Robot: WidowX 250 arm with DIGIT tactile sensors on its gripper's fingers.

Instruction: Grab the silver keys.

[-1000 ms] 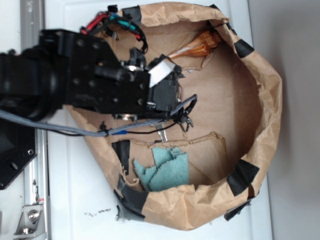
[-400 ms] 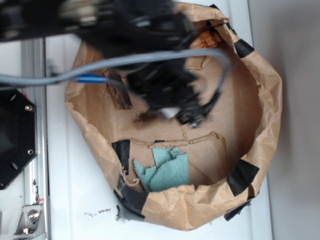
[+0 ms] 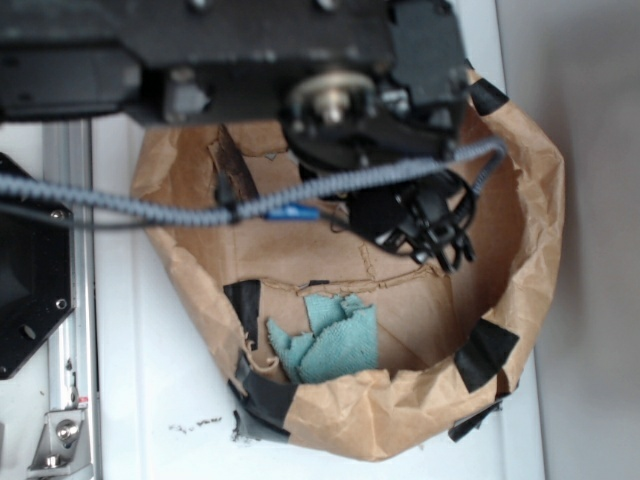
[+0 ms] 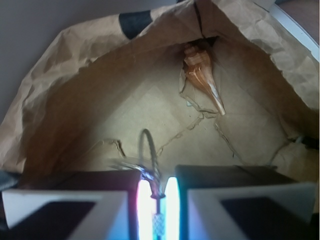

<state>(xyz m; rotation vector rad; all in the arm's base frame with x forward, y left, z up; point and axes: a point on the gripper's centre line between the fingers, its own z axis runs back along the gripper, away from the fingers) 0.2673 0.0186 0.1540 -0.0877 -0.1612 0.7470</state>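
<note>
In the wrist view my gripper (image 4: pixel 157 176) is shut on the silver keys (image 4: pixel 148 150). The thin wire loop is pinched between the two pads and arches up out of the gap. A blurred silver key blade sticks out to the left along the left finger's edge. In the exterior view the black arm spans the top of the frame, and the gripper (image 3: pixel 428 232) hangs inside the brown paper bag (image 3: pixel 520 200), right of centre. The keys are hidden there behind the gripper and its cables.
A brown-orange pointed seashell (image 4: pixel 202 76) lies against the bag's far wall. A teal cloth (image 3: pixel 330 342) sits by the bag's near wall, and a dark bark strip (image 3: pixel 236 168) lies at the upper left. Black tape patches (image 3: pixel 486 352) mark the crumpled paper walls. The base plate (image 3: pixel 30 290) stands at left.
The arm has swung from the bag's left side to above it. The gripper has moved right, toward the bag's middle right. The keys seen below the gripper earlier no longer show on the floor.
</note>
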